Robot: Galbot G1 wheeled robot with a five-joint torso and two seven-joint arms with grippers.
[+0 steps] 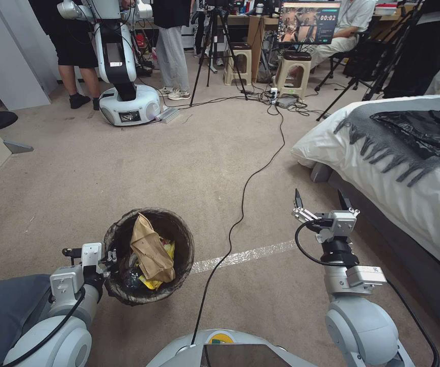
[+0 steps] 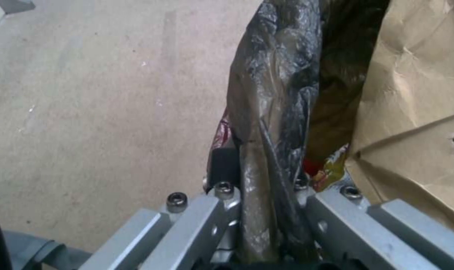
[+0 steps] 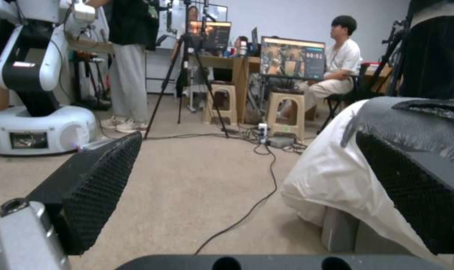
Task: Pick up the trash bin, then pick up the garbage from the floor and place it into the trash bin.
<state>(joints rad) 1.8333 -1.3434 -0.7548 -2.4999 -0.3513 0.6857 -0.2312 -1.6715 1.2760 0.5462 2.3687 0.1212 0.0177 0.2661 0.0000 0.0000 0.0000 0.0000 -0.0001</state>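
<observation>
The trash bin (image 1: 179,239), round with a dark bag liner, sits low at my left front over the carpet. My left gripper (image 1: 109,256) is shut on its near-left rim. In the left wrist view the left gripper (image 2: 262,176) pinches the lined rim of the trash bin (image 2: 271,93). Garbage lies inside the bin: a crumpled brown paper bag (image 1: 148,247) (image 2: 417,112), yellow wrappers (image 1: 153,283) and a red-and-yellow packet (image 2: 331,168). My right gripper (image 1: 319,196) (image 3: 252,195) hangs open and holds nothing, low over the carpet beside the bed.
A black cable (image 1: 240,214) runs across the carpet between my arms, crossing a strip of clear tape (image 1: 245,257). A bed (image 1: 408,168) with a grey throw and a black plastic bag stands at the right. Another robot (image 1: 123,76), tripods, stools and people fill the far end.
</observation>
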